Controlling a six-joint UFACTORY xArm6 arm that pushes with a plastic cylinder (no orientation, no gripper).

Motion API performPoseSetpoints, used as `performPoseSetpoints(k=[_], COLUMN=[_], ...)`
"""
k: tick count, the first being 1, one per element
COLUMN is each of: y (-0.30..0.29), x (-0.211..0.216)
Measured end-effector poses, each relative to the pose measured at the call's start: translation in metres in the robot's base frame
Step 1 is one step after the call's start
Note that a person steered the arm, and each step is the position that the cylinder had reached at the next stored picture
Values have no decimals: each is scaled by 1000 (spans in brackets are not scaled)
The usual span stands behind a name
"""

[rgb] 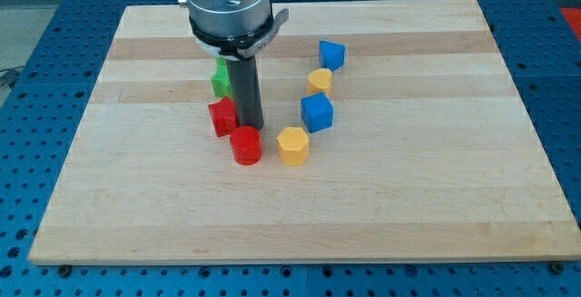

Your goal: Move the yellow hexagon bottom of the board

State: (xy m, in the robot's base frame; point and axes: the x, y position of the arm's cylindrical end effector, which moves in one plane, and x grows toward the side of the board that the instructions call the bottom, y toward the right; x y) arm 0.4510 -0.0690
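The yellow hexagon (pixel 293 145) lies near the board's middle, just below a blue cube (pixel 317 113). My tip (pixel 250 127) stands to the hexagon's left, apart from it. The tip is right behind a red cylinder (pixel 246 144) and beside a red block (pixel 222 116) on its left. A second, smaller yellow block (pixel 319 82) lies above the blue cube.
A green block (pixel 221 80) sits partly hidden behind the rod. A blue block (pixel 332 54) lies at the top of the cluster. The wooden board (pixel 436 197) rests on a blue perforated table.
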Motion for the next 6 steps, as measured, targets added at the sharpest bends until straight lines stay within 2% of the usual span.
performPoseSetpoints(k=[3, 6], y=[34, 35], x=[12, 49])
